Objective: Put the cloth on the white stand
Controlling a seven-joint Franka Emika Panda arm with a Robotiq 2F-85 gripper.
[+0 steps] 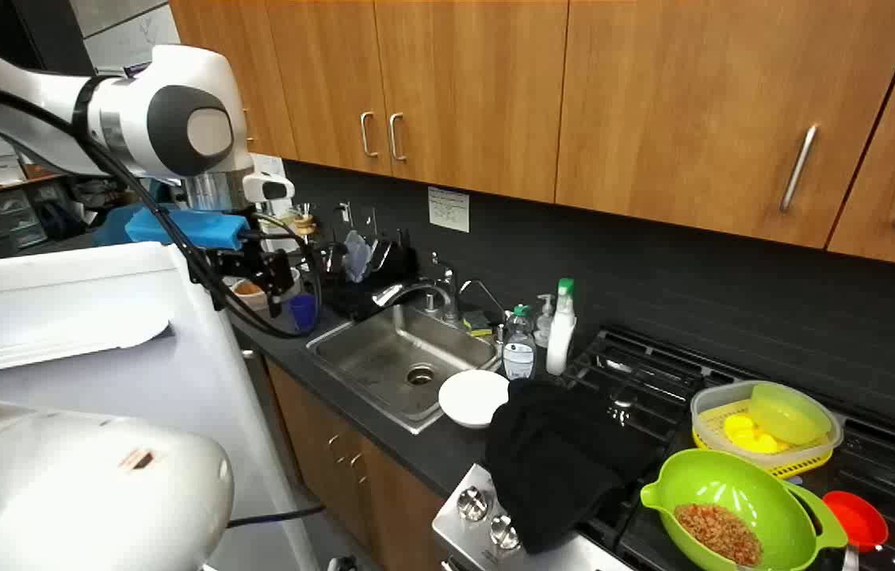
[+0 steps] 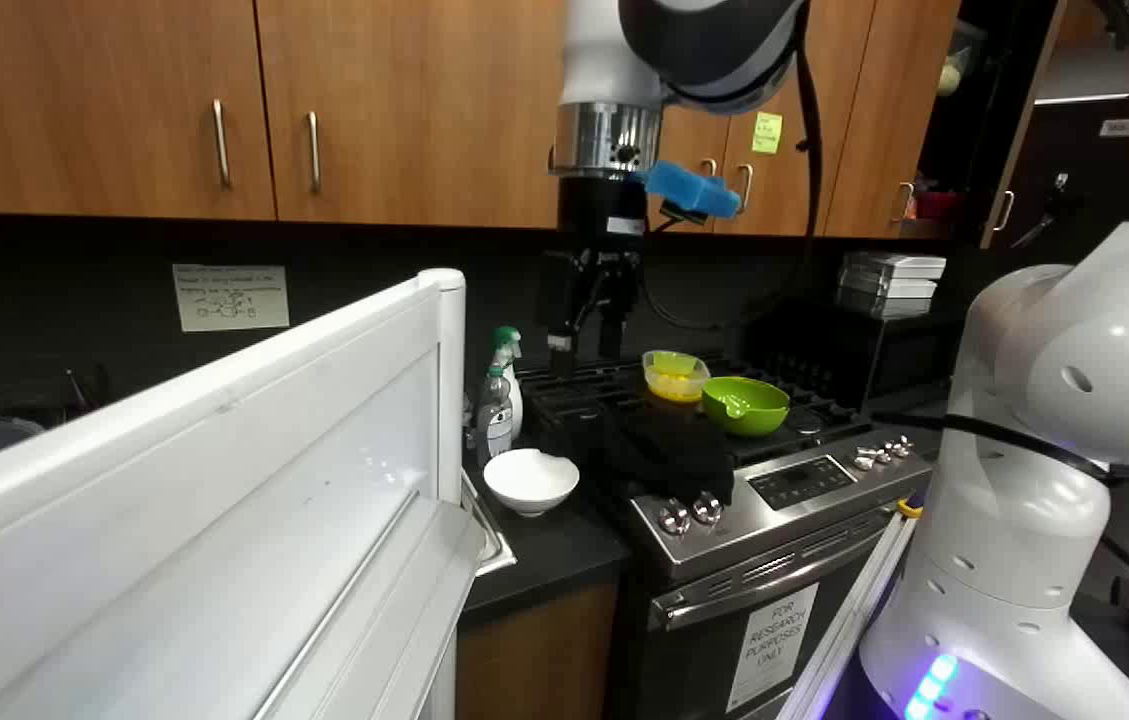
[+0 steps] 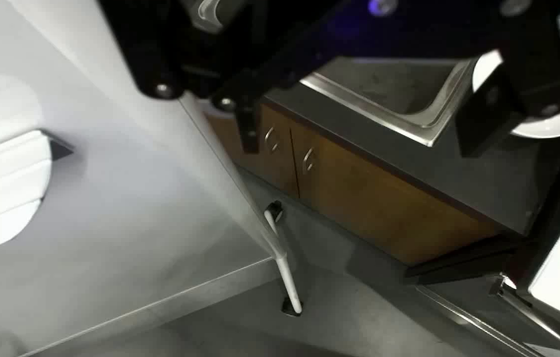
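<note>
Wooden wall cabinets [image 1: 479, 79] run across the top of the frame above the stove's surface [image 1: 645, 369], where, lower right of centre in an exterior view, the black cloth [image 1: 558, 464] lies bunched, partly draped over the front edge by the knobs [image 1: 472, 504]. It should prove light, limp and hard to damage, so a deep pinch on a raised fold looks surer than a flat hem. Well apart from it, the end effector [image 2: 586, 352] has its fingers [image 3: 247, 126] spread with nothing between them, the white stand [image 1: 217, 388] filling the left.
</note>
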